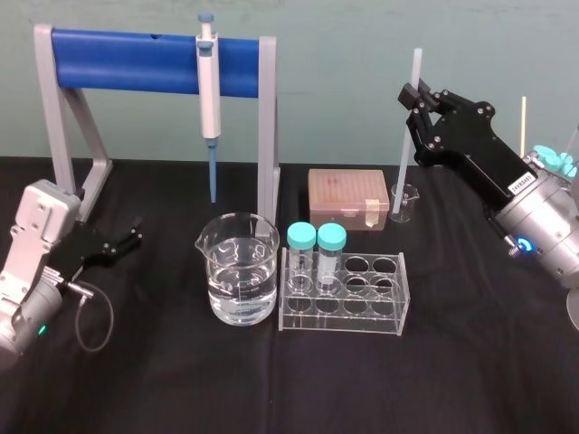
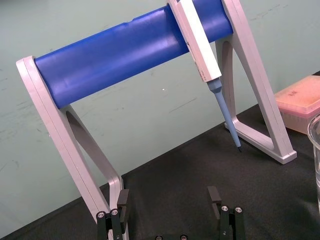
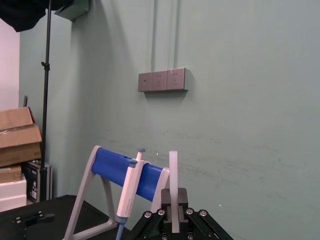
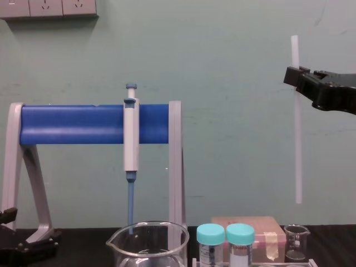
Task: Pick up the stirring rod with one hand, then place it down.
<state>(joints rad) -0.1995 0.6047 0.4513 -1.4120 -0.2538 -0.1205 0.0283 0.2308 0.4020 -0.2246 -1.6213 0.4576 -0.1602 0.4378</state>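
Note:
The stirring rod (image 1: 407, 136) is a thin white translucent stick held upright in the air at the back right. My right gripper (image 1: 414, 98) is shut on its upper part, and a short length sticks out above the jaws. In the chest view the rod (image 4: 297, 144) hangs with its lower end clear above a small glass beaker (image 4: 296, 249), pinched by the right gripper (image 4: 295, 78). The right wrist view shows the rod (image 3: 173, 172) rising from between the black fingers. My left gripper (image 1: 131, 237) rests low at the left by the stand's foot, open, with nothing between its fingers (image 2: 122, 200).
A grey stand with a blue bar (image 1: 136, 59) carries the grey-and-blue pipette (image 1: 209, 90). In front of it stand a large beaker of water (image 1: 240, 268), a clear tube rack (image 1: 344, 291) with two teal-capped tubes, and a pink tip box (image 1: 348, 197).

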